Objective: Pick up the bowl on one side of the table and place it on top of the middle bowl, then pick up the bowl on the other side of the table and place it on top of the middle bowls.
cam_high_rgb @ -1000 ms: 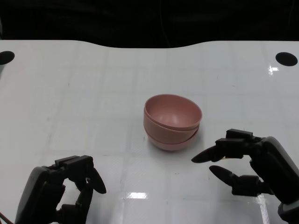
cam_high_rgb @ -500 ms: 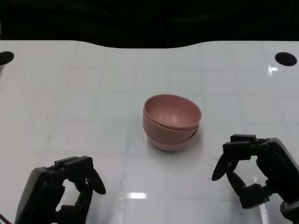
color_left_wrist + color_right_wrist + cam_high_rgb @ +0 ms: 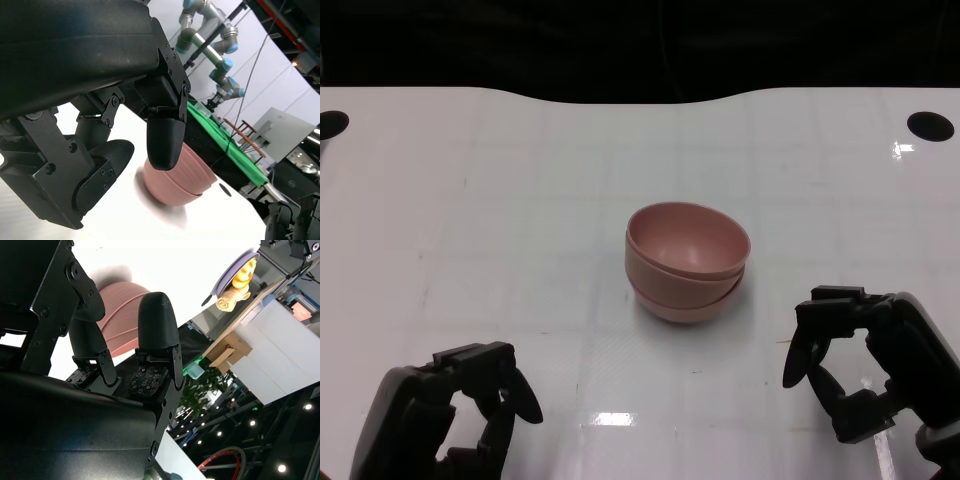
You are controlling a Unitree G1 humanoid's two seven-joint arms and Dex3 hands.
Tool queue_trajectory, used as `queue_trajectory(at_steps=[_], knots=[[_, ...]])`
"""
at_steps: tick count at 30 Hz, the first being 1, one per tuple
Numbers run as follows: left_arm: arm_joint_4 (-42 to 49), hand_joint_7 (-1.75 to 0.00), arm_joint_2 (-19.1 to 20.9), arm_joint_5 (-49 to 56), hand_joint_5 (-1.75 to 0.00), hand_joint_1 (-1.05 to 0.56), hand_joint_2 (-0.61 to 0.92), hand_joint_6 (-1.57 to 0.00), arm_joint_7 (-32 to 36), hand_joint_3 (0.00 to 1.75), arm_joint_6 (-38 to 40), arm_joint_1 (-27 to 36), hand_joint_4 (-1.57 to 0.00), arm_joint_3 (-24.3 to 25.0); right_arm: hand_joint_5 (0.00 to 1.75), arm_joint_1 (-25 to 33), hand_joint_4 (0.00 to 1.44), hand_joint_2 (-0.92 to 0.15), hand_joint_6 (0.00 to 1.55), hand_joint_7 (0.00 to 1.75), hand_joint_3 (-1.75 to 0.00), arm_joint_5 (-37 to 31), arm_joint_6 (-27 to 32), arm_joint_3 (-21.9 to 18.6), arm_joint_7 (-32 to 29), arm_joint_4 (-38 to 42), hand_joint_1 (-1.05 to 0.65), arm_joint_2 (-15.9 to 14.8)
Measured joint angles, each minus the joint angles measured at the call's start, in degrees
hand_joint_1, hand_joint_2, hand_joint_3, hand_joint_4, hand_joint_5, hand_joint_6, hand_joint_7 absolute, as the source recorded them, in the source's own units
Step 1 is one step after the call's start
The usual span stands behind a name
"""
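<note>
Sitting mid-table, stacked pink bowls [image 3: 687,262], openings up, top one tilted slightly; smooth, matte, round. Glossy white table [image 3: 520,200]. Left hand [image 3: 445,415] near front edge, fingers curled in, holding nothing. Right hand [image 3: 865,370] likewise curled, empty, beside stack. Left wrist view alone showing distant robot arms [image 3: 210,30].
</note>
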Motion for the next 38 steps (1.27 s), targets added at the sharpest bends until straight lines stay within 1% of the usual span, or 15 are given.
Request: queue_trajectory(at_steps=[8, 27, 31, 32, 36, 38], knots=[[0.0, -1.47, 0.0, -0.1, -1.66, -0.02, 0.21, -0.83, 0.0, 1.60, 0.0, 0.0, -0.86, 0.2, 1.65, -0.4, 1.06, 0.00, 0.99, 1.43, -1.75, -0.1, -1.4, 0.0, -0.1, 0.9, 0.33, 0.2], [0.0, -1.47, 0.0, 0.0, -1.67, -0.03, 0.20, -0.84, 0.0, 1.61, 0.0, 0.0, -0.87, 0.3, 1.66, -0.9, 1.05, 0.00, 0.97, 1.44, -1.75, 0.2, -3.5, 0.0, 0.4, 3.8, 0.36, 0.2], [0.0, -1.47, 0.0, 0.0, -1.67, -0.02, 0.20, -0.84, 0.0, 1.62, 0.0, 0.0, -0.87, 0.3, 1.67, -0.9, 1.05, 0.00, 0.96, 1.44, -1.75, 0.4, -3.5, 0.0, 1.4, 3.9, 0.33, 0.2], [0.0, -1.46, 0.0, 0.0, -1.66, -0.02, 0.20, -0.84, 0.0, 1.61, 0.0, 0.0, -0.87, 0.3, 1.69, -1.0, 1.05, -0.01, 0.95, 1.44, -1.75, 0.6, -3.5, 0.0, 1.7, 3.9, 0.29, 0.2], [0.3, -1.45, 0.0, 0.1, -1.66, -0.01, 0.21, -0.84, 0.0, 1.60, 0.2, -0.1, -0.86, 0.4, 1.71, -1.0, 1.04, 0.00, 0.94, 1.43, -1.75, 1.0, -3.4, 0.0, 3.1, 4.4, 0.27, 0.1], [0.5, -1.44, 0.0, 0.4, -1.64, -0.02, 0.21, -0.84, 0.1, 1.59, 0.2, -0.2, -0.86, 0.4, 1.69, -1.0, 1.04, 0.03, 0.96, 1.40, -1.75, 1.0, -3.3, 0.0, 3.2, 4.4, 0.29, 0.1]])
